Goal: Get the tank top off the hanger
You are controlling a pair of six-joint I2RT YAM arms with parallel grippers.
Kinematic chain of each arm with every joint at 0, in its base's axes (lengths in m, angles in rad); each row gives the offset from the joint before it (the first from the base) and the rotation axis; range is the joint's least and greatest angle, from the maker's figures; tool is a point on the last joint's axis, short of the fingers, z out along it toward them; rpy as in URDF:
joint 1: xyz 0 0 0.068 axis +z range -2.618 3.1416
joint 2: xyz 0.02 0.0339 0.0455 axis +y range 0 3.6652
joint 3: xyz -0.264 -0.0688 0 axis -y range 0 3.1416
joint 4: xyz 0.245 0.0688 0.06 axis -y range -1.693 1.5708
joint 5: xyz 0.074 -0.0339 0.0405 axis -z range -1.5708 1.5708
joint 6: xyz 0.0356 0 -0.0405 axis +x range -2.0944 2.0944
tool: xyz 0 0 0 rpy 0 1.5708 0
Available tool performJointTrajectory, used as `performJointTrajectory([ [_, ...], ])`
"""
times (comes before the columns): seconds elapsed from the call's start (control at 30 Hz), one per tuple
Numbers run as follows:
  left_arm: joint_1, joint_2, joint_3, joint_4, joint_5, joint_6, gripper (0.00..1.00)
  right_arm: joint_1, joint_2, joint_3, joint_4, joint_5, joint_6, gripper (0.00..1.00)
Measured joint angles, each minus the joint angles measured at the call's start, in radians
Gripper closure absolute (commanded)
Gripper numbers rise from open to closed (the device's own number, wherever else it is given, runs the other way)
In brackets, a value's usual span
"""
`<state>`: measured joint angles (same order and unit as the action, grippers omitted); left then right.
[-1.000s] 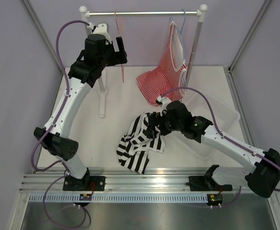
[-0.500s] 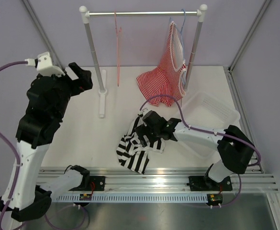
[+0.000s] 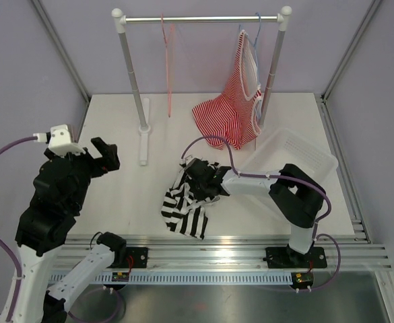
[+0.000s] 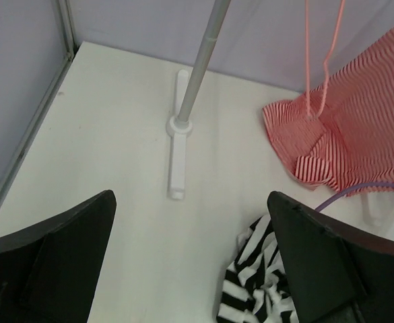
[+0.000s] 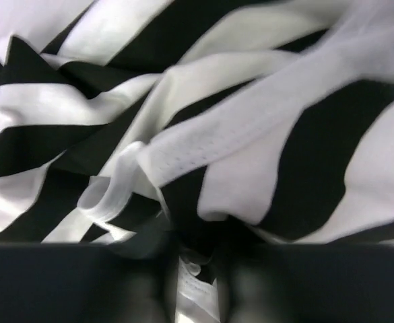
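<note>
Two things lie well apart: the top [image 3: 183, 205] crumpled on the counter [image 3: 116, 128], the bare hanger [image 3: 168, 67] up on the rail [image 3: 203, 19] behind it. The right jaws rest in the middle of the top, pinched narrow on a fold; the left jaws gape wide, well off to its left.

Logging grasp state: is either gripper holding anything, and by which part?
Right gripper pinches the black-and-white striped tank top, apparently at a fold of its pale trim. Left gripper is open, holding nothing.
</note>
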<state>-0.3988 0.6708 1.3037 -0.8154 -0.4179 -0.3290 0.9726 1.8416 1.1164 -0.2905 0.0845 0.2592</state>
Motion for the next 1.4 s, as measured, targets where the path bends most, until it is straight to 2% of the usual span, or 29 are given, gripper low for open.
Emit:
performJointTrajectory([
  [0.03,0.0,-0.031,-0.049,0.003,0.004,0.013,0.01,0.0,0.005,0.005,0.01,-0.004,0.0,1.0],
  [0.27,0.0,-0.168,-0.261,0.024,-0.017,0.051,0.01,0.003,-0.053,-0.007,0.01,-0.068,0.017,1.0],
  [0.43,0.003,-0.185,-0.306,0.069,-0.064,0.067,0.01,0.006,-0.261,0.027,-0.056,-0.044,0.01,1.0],
  [0.63,0.006,-0.192,-0.337,0.087,-0.104,0.073,0.01,0.008,-0.529,0.139,-0.162,0.124,-0.01,1.0],
  [0.87,0.008,-0.192,-0.338,0.1,-0.107,0.075,0.01,0.0,-0.729,0.267,-0.363,0.464,-0.027,1.0],
  [0.97,0.011,-0.192,-0.338,0.101,-0.106,0.075,0.01,-0.04,-0.792,0.264,-0.43,0.644,-0.009,1.0],
  [1.03,0.016,-0.192,-0.338,0.103,-0.105,0.075,0.01,-0.11,-0.837,0.236,-0.472,0.719,0.019,1.0],
  [1.17,0.04,-0.186,-0.338,0.111,-0.094,0.075,0.01,-0.268,-0.901,0.149,-0.529,0.78,0.082,1.0],
  [1.37,0.097,-0.149,-0.338,0.114,-0.057,0.074,0.01,-0.29,-0.881,0.021,-0.579,0.747,0.177,1.0],
  [1.4,0.107,-0.143,-0.338,0.114,-0.052,0.074,0.01,-0.29,-0.863,0.002,-0.58,0.732,0.191,0.96],
])
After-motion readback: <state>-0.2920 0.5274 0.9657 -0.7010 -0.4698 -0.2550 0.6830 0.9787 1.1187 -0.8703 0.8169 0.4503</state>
